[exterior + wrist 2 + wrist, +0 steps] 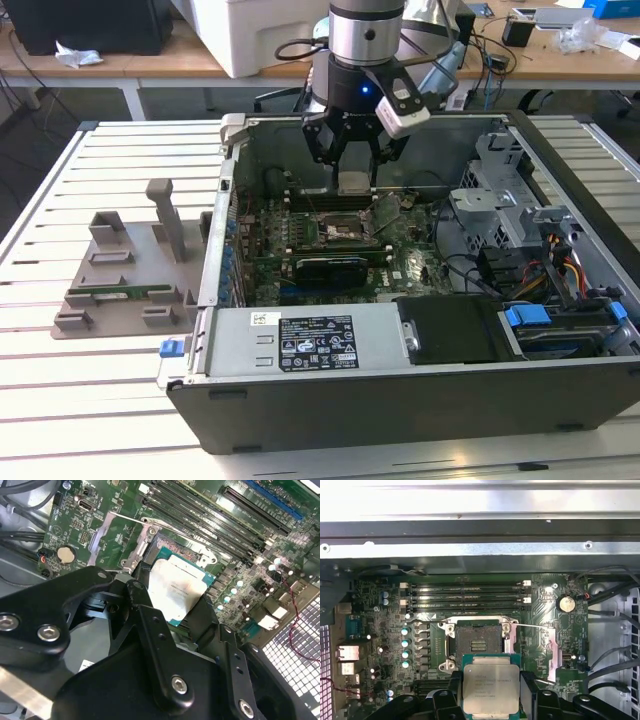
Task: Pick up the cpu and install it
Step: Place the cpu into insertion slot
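Observation:
My gripper (352, 172) hangs inside the open computer case (400, 400), shut on the cpu (352, 182), a flat square chip with a silver-grey top. In both wrist views the cpu (491, 685) (177, 590) sits level between the black fingers (527, 690) (142, 605), pinched on two opposite edges. The bare processor socket (479, 641) (345, 232) lies on the green motherboard (380, 625) a short way beneath and just beside the chip. Its metal load plate (540, 650) (120, 535) is swung open to one side.
Memory slots (470, 597) run beside the socket. A black expansion card (320, 268) stands between the socket and the power supply (320, 345). Drive cage and cables (540, 260) crowd the exterior view's right. A grey fixture (125, 270) holding a green memory stick (120, 293) lies at its left.

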You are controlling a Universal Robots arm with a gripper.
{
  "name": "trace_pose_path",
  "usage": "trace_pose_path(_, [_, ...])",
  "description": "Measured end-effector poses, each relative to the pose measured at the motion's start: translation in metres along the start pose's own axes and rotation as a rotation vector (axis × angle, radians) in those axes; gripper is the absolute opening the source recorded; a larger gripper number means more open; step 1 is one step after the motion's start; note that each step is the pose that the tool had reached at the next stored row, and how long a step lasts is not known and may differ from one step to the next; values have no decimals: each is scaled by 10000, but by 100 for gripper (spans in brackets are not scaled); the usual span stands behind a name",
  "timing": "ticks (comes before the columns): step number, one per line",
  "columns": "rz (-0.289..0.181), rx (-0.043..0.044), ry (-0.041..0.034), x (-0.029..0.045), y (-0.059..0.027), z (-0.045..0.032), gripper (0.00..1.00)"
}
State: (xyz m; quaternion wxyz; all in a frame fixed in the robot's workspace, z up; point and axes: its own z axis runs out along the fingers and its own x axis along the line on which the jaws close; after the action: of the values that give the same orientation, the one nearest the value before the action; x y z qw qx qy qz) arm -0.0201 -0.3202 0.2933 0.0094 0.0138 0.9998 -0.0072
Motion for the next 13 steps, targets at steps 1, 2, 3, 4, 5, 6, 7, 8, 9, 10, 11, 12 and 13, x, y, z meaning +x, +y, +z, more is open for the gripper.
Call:
trace_pose_path(1, [35, 1, 1, 0, 0, 0, 55])
trace_pose_path(2, [123, 3, 2, 0, 0, 0, 55])
trace_pose_path(3, [189, 5, 3, 0, 0, 0, 55])
trace_pose_path(4, [248, 8, 4, 0, 0, 0, 55])
trace_pose_path(5, [357, 11, 6, 0, 0, 0, 55])
trace_pose_path(6, [438, 14, 7, 0, 0, 0, 55])
trace_pose_path(7, [551, 18, 8, 0, 0, 0, 55])
trace_pose_path(8, [664, 23, 9, 0, 0, 0, 55])
trace_pose_path(9, [751, 26, 10, 0, 0, 0, 55])
trace_pose_path(10, [843, 30, 12, 0, 0, 0, 55])
trace_pose_path(11, [928, 39, 12, 0, 1, 1, 55])
trace_pose_path(12, [1060, 53, 14, 0, 0, 0, 55])
trace_pose_path(13, [1161, 62, 15, 0, 0, 0, 55])
